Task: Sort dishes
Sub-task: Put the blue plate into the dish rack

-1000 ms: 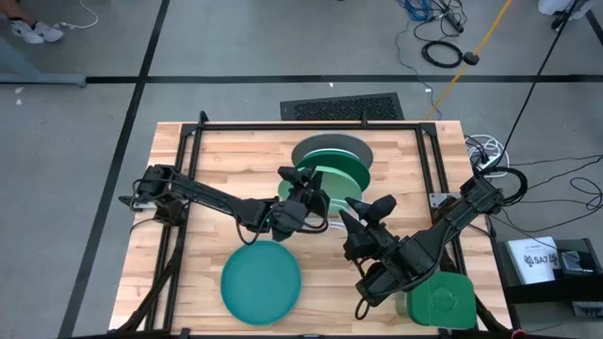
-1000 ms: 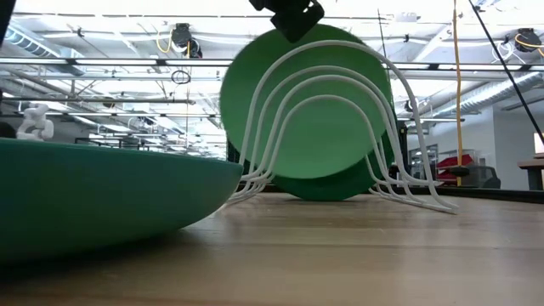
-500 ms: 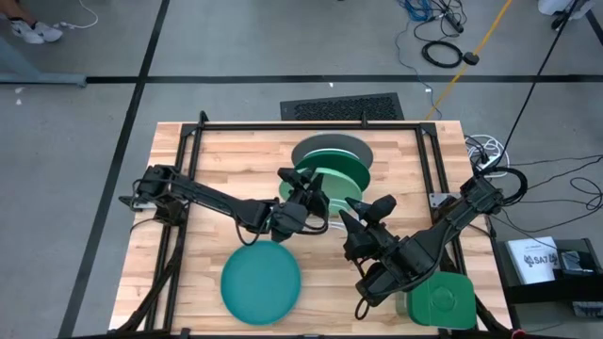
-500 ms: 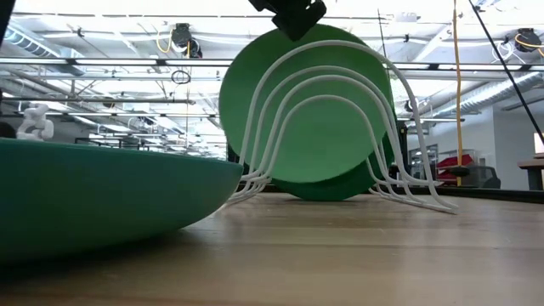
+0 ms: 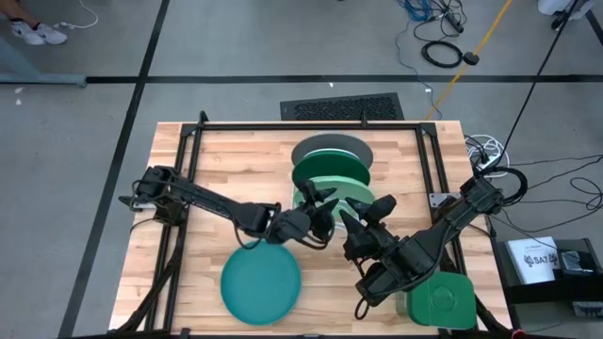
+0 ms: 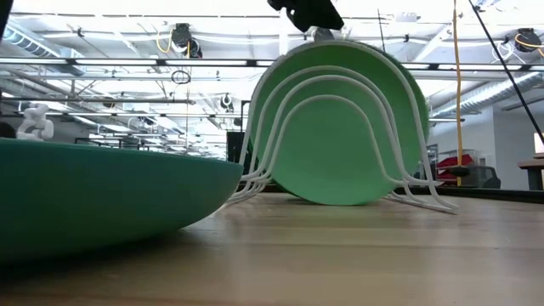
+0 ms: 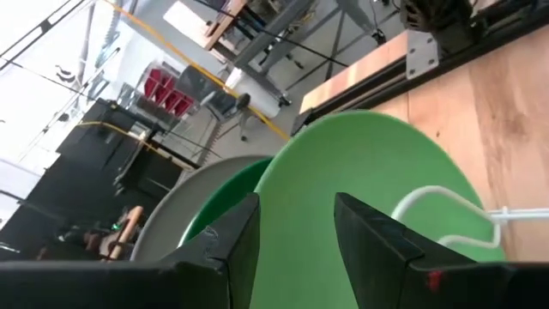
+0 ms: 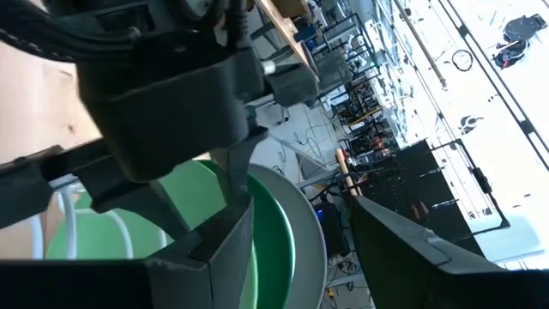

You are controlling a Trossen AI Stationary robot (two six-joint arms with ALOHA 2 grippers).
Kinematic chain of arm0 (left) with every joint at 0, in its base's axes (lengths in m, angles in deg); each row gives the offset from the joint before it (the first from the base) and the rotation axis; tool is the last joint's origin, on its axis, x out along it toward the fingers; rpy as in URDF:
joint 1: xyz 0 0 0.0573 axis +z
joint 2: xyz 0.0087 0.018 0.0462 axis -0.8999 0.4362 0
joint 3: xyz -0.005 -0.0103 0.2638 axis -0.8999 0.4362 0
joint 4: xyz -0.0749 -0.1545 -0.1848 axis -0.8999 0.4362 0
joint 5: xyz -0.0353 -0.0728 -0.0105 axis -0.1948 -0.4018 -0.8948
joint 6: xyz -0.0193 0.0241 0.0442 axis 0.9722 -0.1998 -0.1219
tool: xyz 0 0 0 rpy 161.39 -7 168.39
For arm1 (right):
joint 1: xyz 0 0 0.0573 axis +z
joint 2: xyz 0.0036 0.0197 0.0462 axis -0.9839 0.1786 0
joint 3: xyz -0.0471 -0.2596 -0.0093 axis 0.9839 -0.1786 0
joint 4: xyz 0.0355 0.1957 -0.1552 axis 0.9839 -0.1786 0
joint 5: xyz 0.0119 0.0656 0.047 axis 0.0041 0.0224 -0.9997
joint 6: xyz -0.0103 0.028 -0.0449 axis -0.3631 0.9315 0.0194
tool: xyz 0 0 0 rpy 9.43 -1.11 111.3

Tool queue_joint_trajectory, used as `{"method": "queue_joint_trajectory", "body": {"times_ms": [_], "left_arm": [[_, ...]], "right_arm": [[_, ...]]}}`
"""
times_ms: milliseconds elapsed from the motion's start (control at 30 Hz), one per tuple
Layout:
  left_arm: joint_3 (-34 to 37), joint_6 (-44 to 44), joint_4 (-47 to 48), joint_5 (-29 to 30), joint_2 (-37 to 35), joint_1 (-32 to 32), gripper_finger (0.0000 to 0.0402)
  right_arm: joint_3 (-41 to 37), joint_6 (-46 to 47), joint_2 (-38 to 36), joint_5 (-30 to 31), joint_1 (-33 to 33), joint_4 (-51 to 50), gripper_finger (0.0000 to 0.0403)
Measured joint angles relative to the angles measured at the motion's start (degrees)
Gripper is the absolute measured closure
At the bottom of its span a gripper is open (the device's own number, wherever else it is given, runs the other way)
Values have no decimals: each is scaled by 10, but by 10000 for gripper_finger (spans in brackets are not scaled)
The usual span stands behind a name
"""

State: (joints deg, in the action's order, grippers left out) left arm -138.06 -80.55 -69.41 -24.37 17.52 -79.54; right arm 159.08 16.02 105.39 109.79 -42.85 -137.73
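While the white wire rack (image 5: 350,200) holds three upright plates, grey (image 5: 328,143), dark green (image 5: 325,163) and light green (image 5: 334,188), one teal plate (image 5: 261,281) lies flat on the table (image 5: 217,160); left gripper (image 5: 323,202) and right gripper (image 5: 367,209) both gape empty beside the rack.

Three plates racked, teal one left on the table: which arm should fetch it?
Probably left. The left tool hangs open at the rack, nearer the teal plate than the right tool.

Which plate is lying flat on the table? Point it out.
The teal plate. It lies flat at the table's front, while the grey, dark green and light green plates stand on edge in the rack.
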Motion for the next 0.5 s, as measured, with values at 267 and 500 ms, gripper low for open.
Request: {"method": "queue_joint_trajectory", "body": {"times_ms": [267,500], "left_arm": [[-30,-2,15,61,0,-27,251],[-32,141,259,-4,-72,-115,251]], "right_arm": [[0,-1,0,0,0,0,216],[0,-5,0,0,7,-1,216]]}}
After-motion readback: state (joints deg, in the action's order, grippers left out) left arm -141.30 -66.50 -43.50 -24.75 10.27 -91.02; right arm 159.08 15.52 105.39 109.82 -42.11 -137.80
